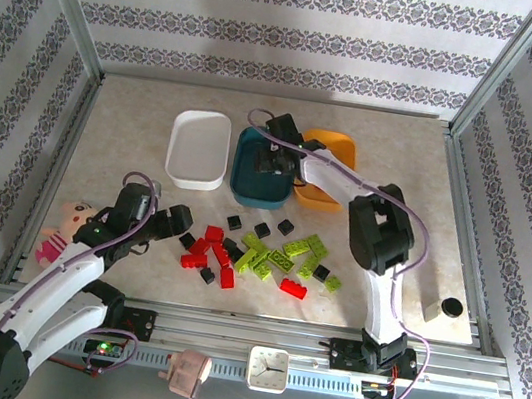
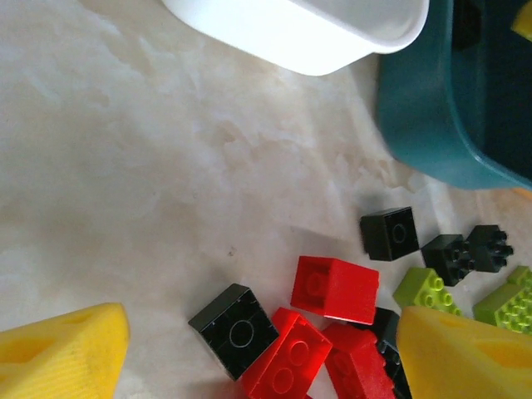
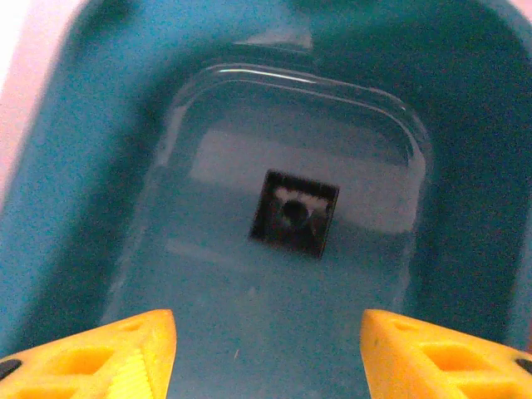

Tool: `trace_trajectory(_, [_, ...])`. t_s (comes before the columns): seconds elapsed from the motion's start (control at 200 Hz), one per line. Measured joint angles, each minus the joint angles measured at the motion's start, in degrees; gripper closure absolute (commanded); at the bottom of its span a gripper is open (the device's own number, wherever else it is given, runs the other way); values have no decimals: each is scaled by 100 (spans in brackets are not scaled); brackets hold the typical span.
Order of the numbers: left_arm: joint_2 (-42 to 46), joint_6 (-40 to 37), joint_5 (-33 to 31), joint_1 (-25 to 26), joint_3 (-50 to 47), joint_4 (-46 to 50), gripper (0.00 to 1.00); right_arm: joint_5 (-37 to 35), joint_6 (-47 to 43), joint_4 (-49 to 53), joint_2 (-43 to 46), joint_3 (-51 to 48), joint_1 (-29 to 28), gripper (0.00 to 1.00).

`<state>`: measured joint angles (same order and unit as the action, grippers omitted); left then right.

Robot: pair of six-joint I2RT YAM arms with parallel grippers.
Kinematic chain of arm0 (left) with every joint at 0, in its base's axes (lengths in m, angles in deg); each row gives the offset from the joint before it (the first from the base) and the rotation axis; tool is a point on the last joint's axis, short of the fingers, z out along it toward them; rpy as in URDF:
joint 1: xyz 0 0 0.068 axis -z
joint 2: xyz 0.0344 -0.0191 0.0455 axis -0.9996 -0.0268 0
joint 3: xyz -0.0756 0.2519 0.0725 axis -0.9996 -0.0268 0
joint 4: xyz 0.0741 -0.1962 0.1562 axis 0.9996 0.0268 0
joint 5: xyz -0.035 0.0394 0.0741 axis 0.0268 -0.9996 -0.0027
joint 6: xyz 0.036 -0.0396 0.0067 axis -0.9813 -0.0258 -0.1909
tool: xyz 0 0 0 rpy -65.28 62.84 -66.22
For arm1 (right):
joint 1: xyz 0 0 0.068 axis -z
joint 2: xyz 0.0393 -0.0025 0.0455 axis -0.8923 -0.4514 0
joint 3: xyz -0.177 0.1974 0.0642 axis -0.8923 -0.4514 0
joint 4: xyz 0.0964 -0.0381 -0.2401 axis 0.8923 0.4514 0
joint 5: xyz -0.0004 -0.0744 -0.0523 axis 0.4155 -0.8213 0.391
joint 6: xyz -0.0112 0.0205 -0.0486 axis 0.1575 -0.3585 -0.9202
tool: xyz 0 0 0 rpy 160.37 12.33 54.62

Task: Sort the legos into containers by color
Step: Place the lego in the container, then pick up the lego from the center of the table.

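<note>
patterned wallpaper round a pale marbled bench [image 1: 126,127]. three tubs at back: white tub [image 1: 199,148], teal tub [image 1: 248,185], orange tub [image 1: 340,150]. one black brick [image 3: 295,212] lies flat on the teal tub floor, right under the right gripper [image 3: 268,349]. its fingers stand apart w/ nothing btwn them, so that one looks delivered. white tub shows nothing inside. orange tub is partly behind the arm, can't tell. rest of the legos [image 1: 257,254], red, lime & black mixed, lie loose on the bench in front of the tubs. left gripper [image 2: 266,349] hangs low over the pile's left edge, fingers wide, gripping nothing, w/ a second black brick [image 2: 234,330] & red bricks [image 2: 332,287] below. looks barely begun: approx all bricks left to sort.
</note>
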<state>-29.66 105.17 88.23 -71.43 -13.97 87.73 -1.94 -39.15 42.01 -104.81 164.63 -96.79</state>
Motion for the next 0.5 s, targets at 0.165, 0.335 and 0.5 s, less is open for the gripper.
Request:
trace_trajectory(0.165, [-372, -42, -216, 354, 0, -33, 24, 81, 15, -522, 1353, -1355, -306, 40])
trace_trajectory(0.335, [-1156, -39, -374, 616, -11, -251, 24, 157, 66, -951, 2055, -2378, -474, 40])
trace_trajectory(0.5, [-1606, -37, -468, 669, -55, -612, 27, 170, 127, -1025, 2439, -3058, -474, 40])
